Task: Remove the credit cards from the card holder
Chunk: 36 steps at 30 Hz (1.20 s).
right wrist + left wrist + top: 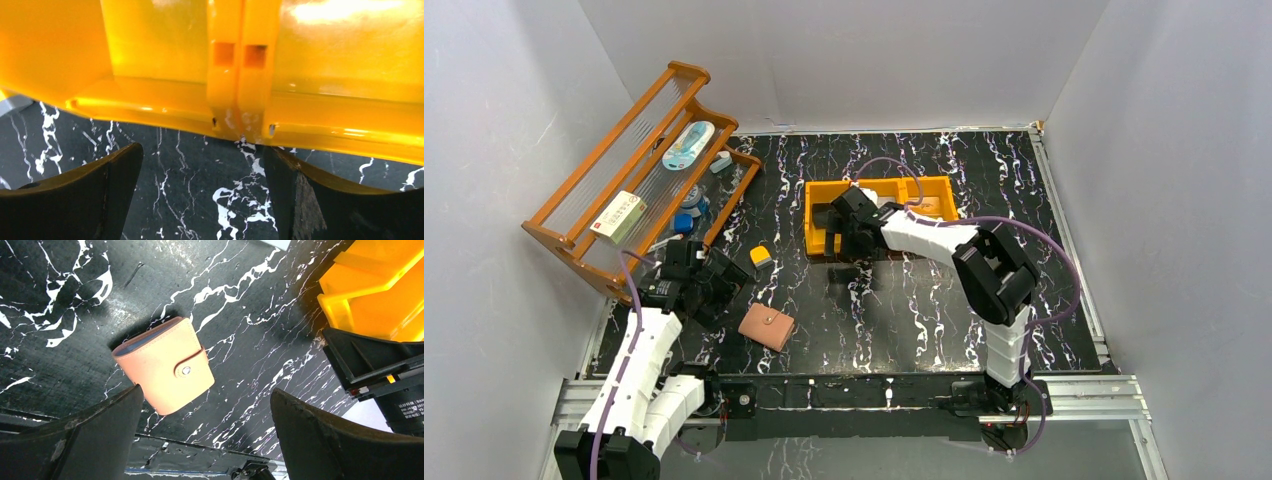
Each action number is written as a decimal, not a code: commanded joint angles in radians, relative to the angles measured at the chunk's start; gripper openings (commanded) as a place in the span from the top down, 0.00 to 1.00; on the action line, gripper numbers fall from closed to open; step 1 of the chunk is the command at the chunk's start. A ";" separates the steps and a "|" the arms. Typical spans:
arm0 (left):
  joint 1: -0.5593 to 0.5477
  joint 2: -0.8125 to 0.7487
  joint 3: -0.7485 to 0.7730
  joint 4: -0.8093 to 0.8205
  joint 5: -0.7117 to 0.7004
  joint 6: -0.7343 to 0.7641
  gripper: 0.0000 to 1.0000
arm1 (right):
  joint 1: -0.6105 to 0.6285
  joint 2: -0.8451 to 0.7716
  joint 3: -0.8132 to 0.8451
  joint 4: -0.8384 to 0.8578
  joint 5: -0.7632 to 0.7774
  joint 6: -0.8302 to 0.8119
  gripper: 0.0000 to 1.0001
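Note:
The card holder (767, 326), a salmon-pink wallet, lies closed and flat on the marble table near the front left. Its snap tab is fastened in the left wrist view (162, 365). No credit cards show; they are hidden or out of view. My left gripper (724, 290) hovers just left of and behind the wallet, open and empty (205, 390), with the wallet's near corner by its left finger (100, 435). My right gripper (844, 235) is open and empty (200, 150), low over the table at the front wall of the orange tray (150, 60).
The orange three-compartment tray (824, 188) stands mid-table at the back. A small yellow-and-white block (761, 256) lies between tray and wallet. A wooden rack (574, 190) with small items leans at the far left. Grey walls enclose the table.

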 commanded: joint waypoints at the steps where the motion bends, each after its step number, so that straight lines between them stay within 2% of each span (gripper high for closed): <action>1: 0.005 -0.020 -0.016 -0.046 -0.016 -0.022 0.02 | 0.031 -0.073 -0.012 0.046 -0.093 -0.038 0.02; 5: 0.006 -0.035 -0.045 -0.034 -0.023 -0.038 0.02 | 0.091 -0.149 -0.100 0.187 -0.183 -0.026 0.04; 9: 0.006 -0.037 -0.069 -0.048 -0.057 -0.076 0.02 | 0.136 -0.148 -0.152 0.329 -0.324 -0.023 0.10; 14: 0.006 -0.027 -0.061 -0.078 -0.134 -0.073 0.02 | 0.212 -0.076 -0.097 0.355 -0.405 -0.067 0.17; 23: 0.006 -0.074 -0.101 -0.077 -0.179 -0.119 0.08 | 0.281 0.076 -0.001 0.401 -0.529 -0.066 0.19; 29: 0.006 -0.110 -0.075 -0.095 -0.218 -0.145 0.08 | 0.328 0.172 0.119 0.221 -0.378 -0.128 0.21; 31: 0.005 -0.119 -0.056 -0.109 -0.242 -0.147 0.08 | 0.341 0.180 0.131 0.151 -0.275 -0.143 0.27; 34: 0.006 -0.135 -0.039 -0.120 -0.264 -0.148 0.07 | 0.347 0.155 0.101 0.117 -0.159 -0.142 0.42; 36: 0.006 -0.149 -0.033 -0.121 -0.263 -0.149 0.07 | 0.353 0.127 0.071 0.138 -0.140 -0.160 0.44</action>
